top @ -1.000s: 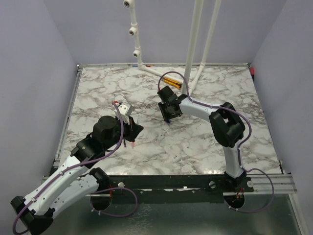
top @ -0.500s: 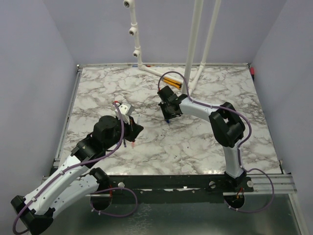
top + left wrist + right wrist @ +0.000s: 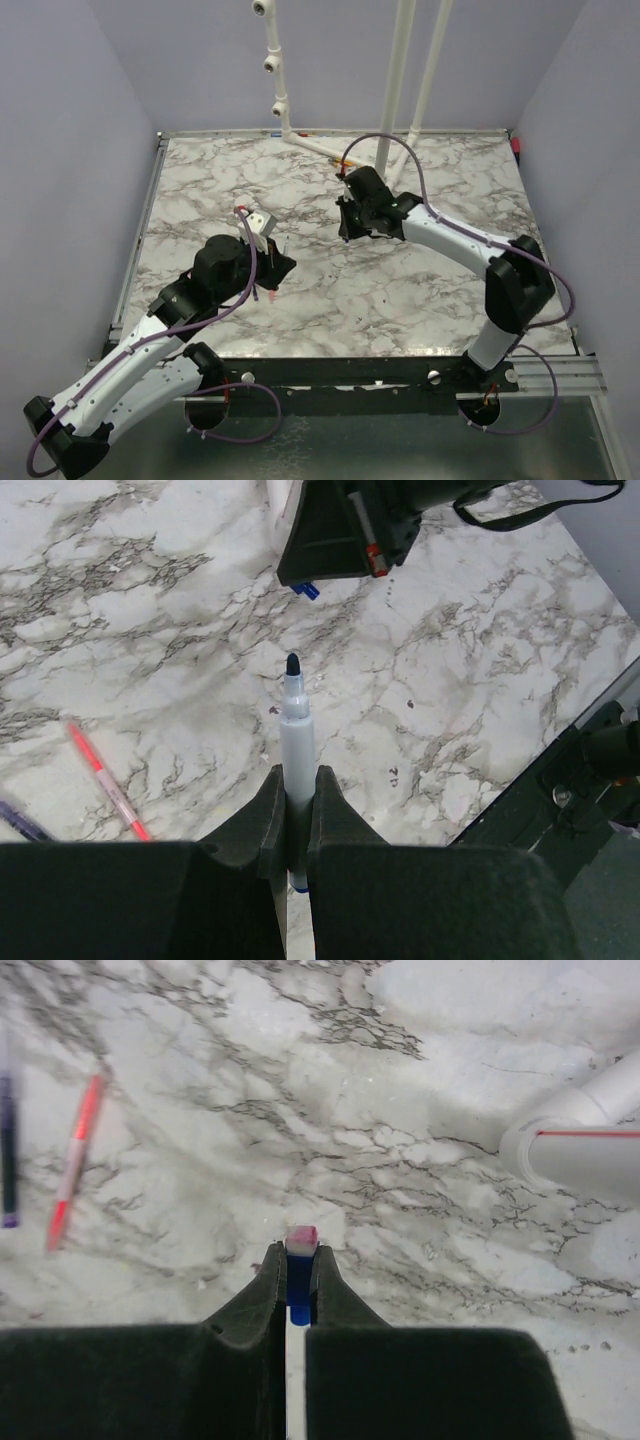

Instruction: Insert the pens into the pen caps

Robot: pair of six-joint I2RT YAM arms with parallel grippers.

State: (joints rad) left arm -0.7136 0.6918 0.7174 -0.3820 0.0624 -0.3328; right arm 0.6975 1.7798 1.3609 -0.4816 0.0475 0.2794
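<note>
The blue pen (image 3: 297, 730) has its lower barrel buried between the closed fingers of the left gripper (image 3: 297, 776). A dark pen (image 3: 18, 820) is cut off by that picture's left edge. The blue cap (image 3: 299, 1285) shows only its end in the clamped right gripper (image 3: 297, 1253). From above, both are too small to make out.

Robot lab cell, not home or shop. Marble-print surface (image 3: 400, 290) boxed in by plain lilac walls (image 3: 70, 150). White pipe frame (image 3: 398, 70) at back carries small knobs (image 3: 268, 62), probably cameras. Left arm (image 3: 130, 370) and right arm (image 3: 450, 240) bolted at metal rail (image 3: 560, 378).
</note>
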